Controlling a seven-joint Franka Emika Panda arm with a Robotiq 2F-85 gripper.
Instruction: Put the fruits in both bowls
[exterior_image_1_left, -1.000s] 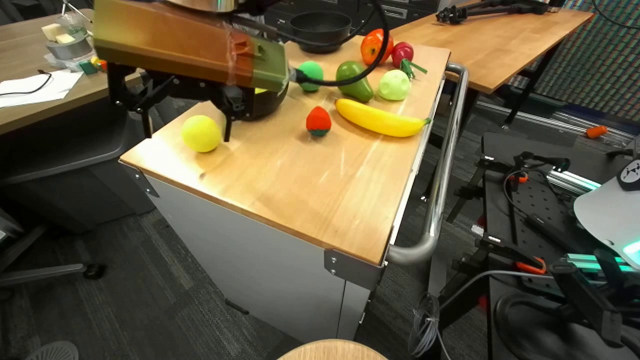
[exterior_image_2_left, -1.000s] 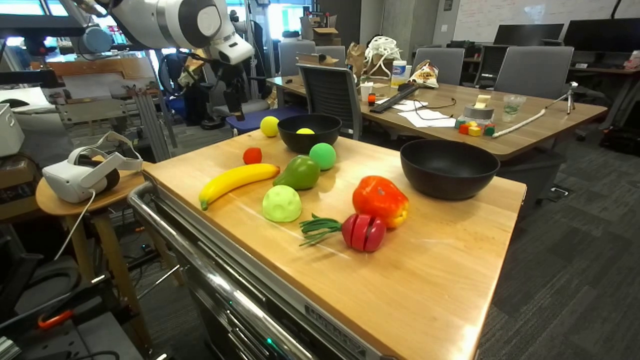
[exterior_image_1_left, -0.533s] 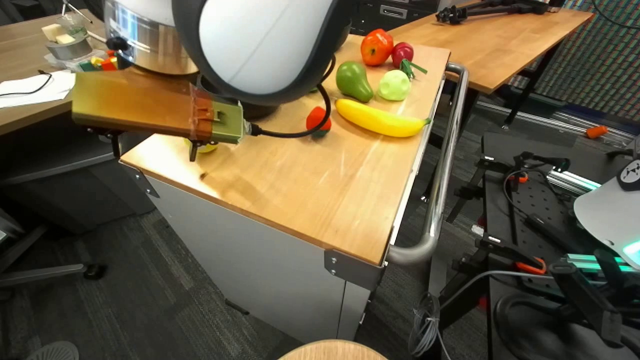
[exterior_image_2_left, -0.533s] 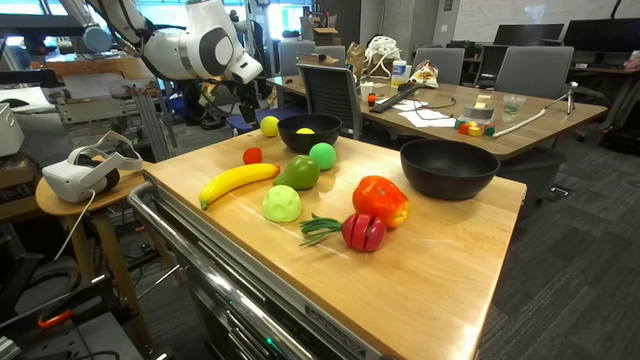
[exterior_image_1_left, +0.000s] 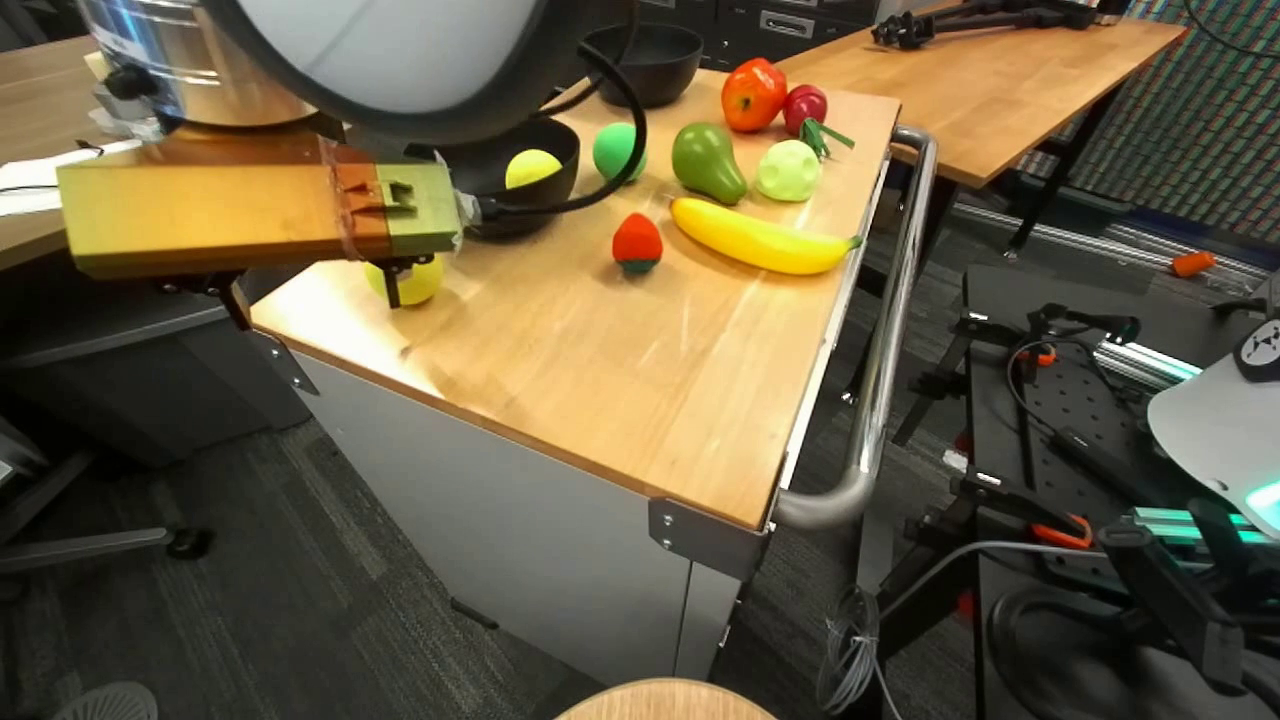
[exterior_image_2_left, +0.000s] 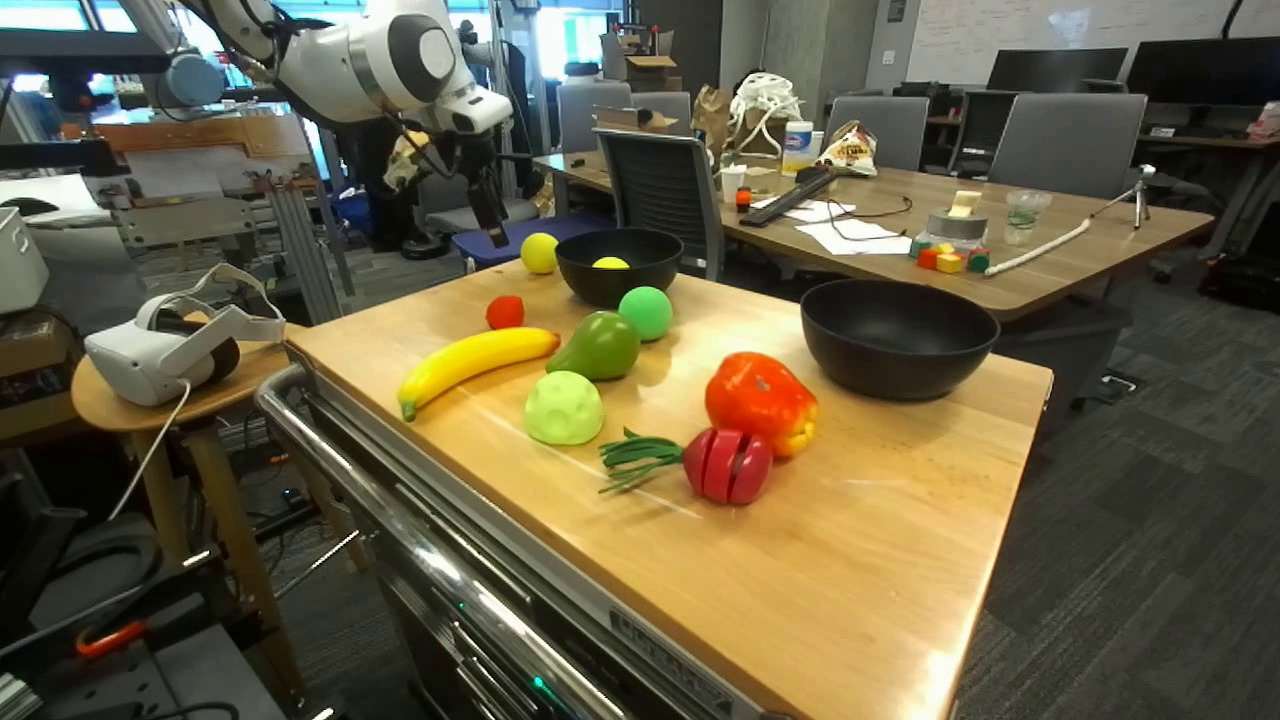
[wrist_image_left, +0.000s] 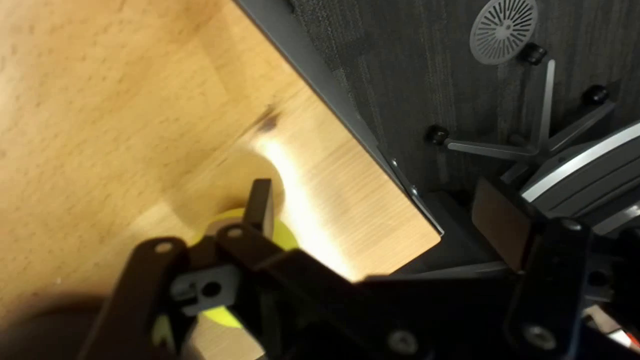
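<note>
The gripper (wrist_image_left: 380, 212) is hanging at a corner of the wooden tabletop (exterior_image_1_left: 600, 400), just beside a yellow ball (exterior_image_1_left: 425, 284).
The fingers (wrist_image_left: 500, 227) are standing spread wide; in the wrist view the corner is showing in the gap between them, the yellow ball is lying partly hidden behind one finger, and the other finger is showing beyond the edge. In an exterior view, fingertips and ball are standing clear of each other. Past the ball from the fingers, a black bowl (exterior_image_2_left: 588, 285) is holding another yellow piece (exterior_image_1_left: 532, 168); a strawberry (exterior_image_1_left: 637, 240) is lying near that bowl. Farther from the fingers, a banana (exterior_image_1_left: 765, 238), a green pear-shaped fruit (exterior_image_1_left: 708, 165) and a green ball (exterior_image_2_left: 645, 313) are resting, and a second black bowl (exterior_image_2_left: 900, 365) is standing well apart from the fingers.
</note>
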